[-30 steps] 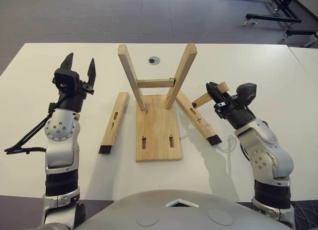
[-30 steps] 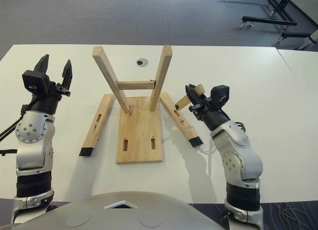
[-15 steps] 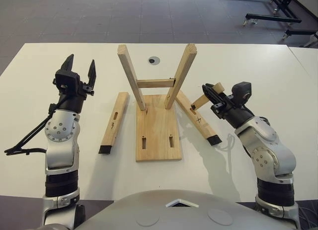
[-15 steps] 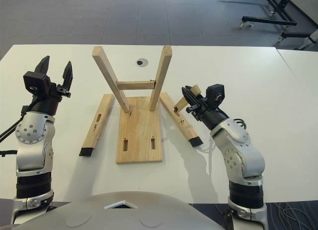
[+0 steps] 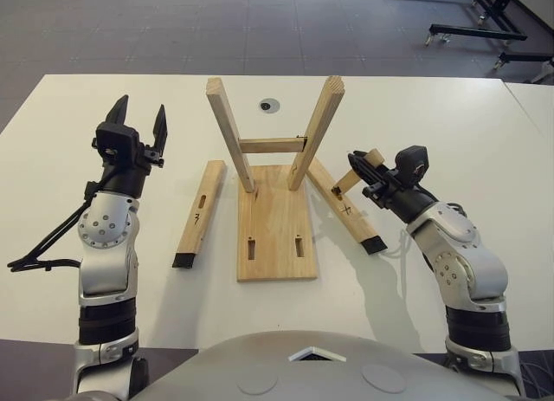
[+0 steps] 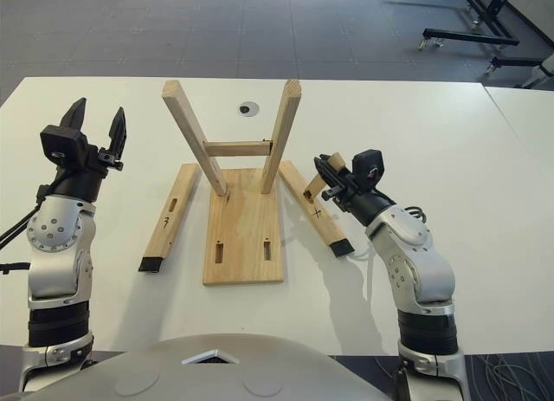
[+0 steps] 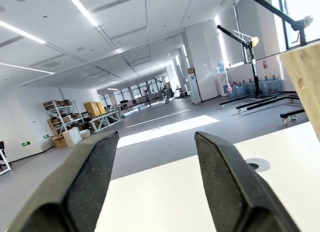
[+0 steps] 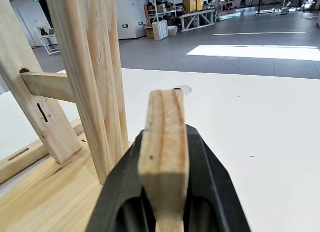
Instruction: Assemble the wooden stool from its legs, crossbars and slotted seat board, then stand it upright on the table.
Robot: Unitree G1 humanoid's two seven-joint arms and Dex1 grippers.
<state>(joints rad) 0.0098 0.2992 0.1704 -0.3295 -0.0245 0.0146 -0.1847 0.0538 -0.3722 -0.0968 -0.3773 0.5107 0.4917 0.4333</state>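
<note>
Silver arms (image 5: pixel 106 245), black end effectors (image 5: pixel 138 117)

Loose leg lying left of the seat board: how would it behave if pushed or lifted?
The loose leg is solid squared wood, so probably stiff and unlikely to roll. Its dark-capped end may grip the table, so a push could pivot it.

A round grommet (image 5: pixel 268 105), and black wheeled frames (image 5: pixel 476 30) on the grey floor (image 5: pixel 130 29).

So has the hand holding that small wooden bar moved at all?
Yes. The right hand, gripping the crossbar, has shifted left toward the stool's upright leg.
</note>
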